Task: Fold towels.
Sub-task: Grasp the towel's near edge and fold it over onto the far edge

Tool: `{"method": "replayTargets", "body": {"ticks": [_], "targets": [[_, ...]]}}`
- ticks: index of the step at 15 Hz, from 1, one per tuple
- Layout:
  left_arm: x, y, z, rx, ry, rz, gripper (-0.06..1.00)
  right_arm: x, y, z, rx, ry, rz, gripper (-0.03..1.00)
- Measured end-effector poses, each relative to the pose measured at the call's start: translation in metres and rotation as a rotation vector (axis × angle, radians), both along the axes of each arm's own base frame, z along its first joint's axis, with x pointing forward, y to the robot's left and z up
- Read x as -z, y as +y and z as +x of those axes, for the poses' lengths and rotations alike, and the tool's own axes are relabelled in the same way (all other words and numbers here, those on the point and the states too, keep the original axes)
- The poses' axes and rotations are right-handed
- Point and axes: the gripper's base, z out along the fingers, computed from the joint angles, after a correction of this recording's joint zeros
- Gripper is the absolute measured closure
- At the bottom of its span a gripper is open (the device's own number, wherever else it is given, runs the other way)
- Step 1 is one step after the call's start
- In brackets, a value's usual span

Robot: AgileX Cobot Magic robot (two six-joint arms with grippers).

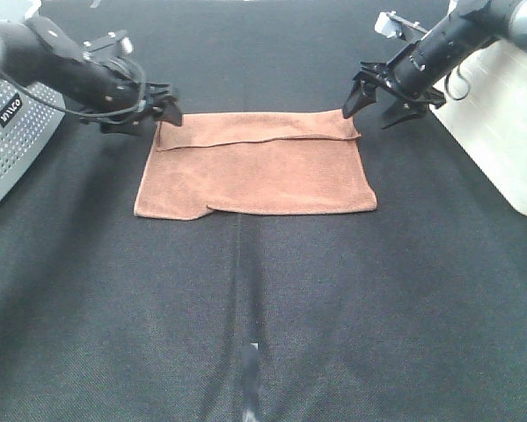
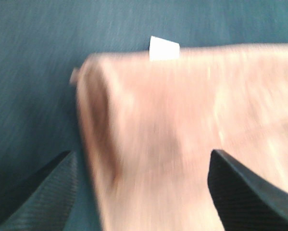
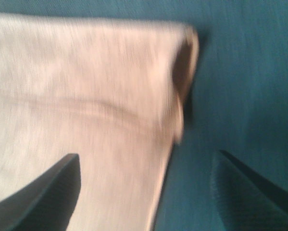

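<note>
The reddish-brown towel (image 1: pixel 256 167) lies flat on the black table, folded, with an upper layer along its far edge. My left gripper (image 1: pixel 164 110) is open at the towel's far left corner. In the left wrist view the towel (image 2: pixel 182 139) fills the space between the black fingers (image 2: pixel 43 192), and its white tag (image 2: pixel 164 49) shows at the far edge. My right gripper (image 1: pixel 377 104) is open, just above the far right corner. In the right wrist view the towel's corner (image 3: pixel 110 106) lies between the fingers (image 3: pixel 43 192). Both wrist views are blurred.
A grey perforated box (image 1: pixel 12 141) stands at the left edge. A white container (image 1: pixel 501 114) stands at the right edge. The black table cloth (image 1: pixel 263 334) has a raised crease running toward the front.
</note>
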Motion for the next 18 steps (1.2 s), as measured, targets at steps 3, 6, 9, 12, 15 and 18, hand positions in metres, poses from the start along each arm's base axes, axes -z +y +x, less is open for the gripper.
{"method": "replayTargets", "body": {"ticks": [3, 6, 9, 12, 15, 18], "targets": [[-0.018, 0.009, -0.01, -0.058, 0.084, -0.042, 0.23, -0.003, -0.008, -0.008, 0.011, 0.1, 0.005, 0.26], [-0.012, 0.011, -0.042, -0.079, 0.175, -0.014, 0.23, -0.015, -0.01, -0.009, 0.022, 0.091, 0.0, 0.26], [-0.008, 0.017, -0.075, -0.106, 0.231, 0.005, 0.23, -0.031, -0.011, -0.023, 0.022, 0.115, -0.01, 0.26], [-0.001, 0.018, -0.093, -0.108, 0.283, 0.013, 0.23, -0.012, -0.013, -0.053, 0.021, 0.223, -0.023, 0.26], [0.003, 0.018, -0.099, -0.094, 0.32, 0.014, 0.23, 0.017, -0.015, -0.073, 0.075, 0.255, -0.038, 0.26], [0.005, 0.018, -0.099, -0.097, 0.324, 0.012, 0.23, 0.023, -0.015, -0.076, 0.081, 0.256, -0.042, 0.26]]}}
